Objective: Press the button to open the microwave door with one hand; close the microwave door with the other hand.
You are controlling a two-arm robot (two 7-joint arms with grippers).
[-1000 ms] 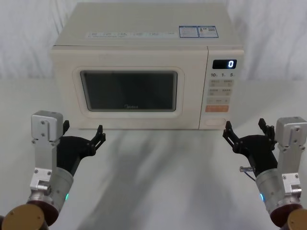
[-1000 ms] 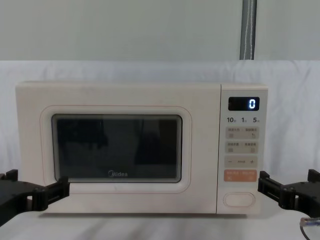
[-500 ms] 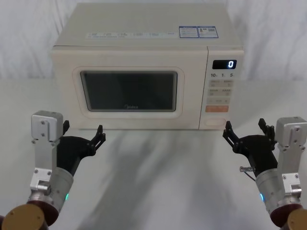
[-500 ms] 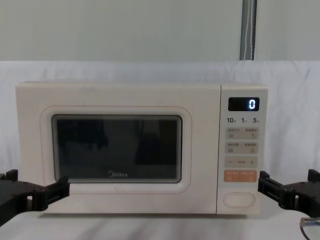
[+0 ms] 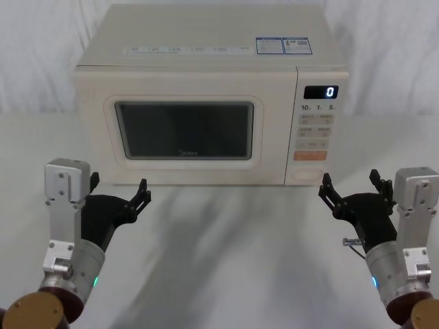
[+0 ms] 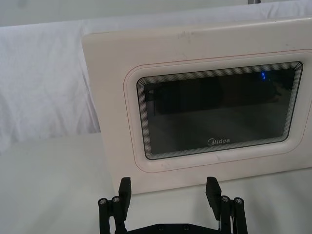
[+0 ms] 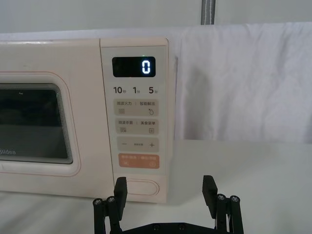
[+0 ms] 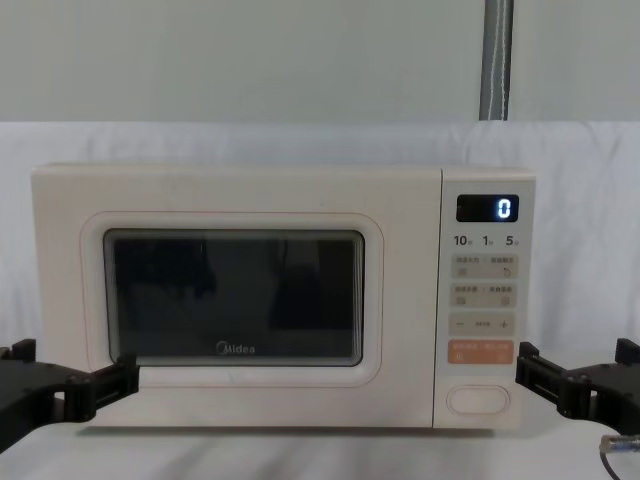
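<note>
**Pre-press position: both grippers staged in front of the closed door**

The microwave door [image 5: 185, 133] is shut, flush with the cabinet. The button [image 5: 309, 175] sits at the bottom of the control panel [image 5: 317, 133], directly below the orange key [image 5: 309, 155]. The display [image 5: 320, 92] reads 0.

My right gripper [image 5: 350, 186] hovers above the table [image 5: 233, 247], just in front of and slightly to the right of the button, jaws wide and holding nothing. My left gripper [image 5: 118, 189] hovers near the door's lower left corner, jaws also wide and empty. Neither touches the microwave.

Procedure for the step in hand, as I judge it:

1. Narrow the right jaws so that the fingertips form one firm contact point; spread fingers could straddle the button or catch the orange key above it.
2. Shift the fingertips left and lower them until they centre on the button.
3. Advance straight into the panel, square to its face. An angled push may slide off or shove the cabinet backward.
4. Keep the left gripper clear of the door; the hinge side is not evident, and the door will likely swing outward.
</note>
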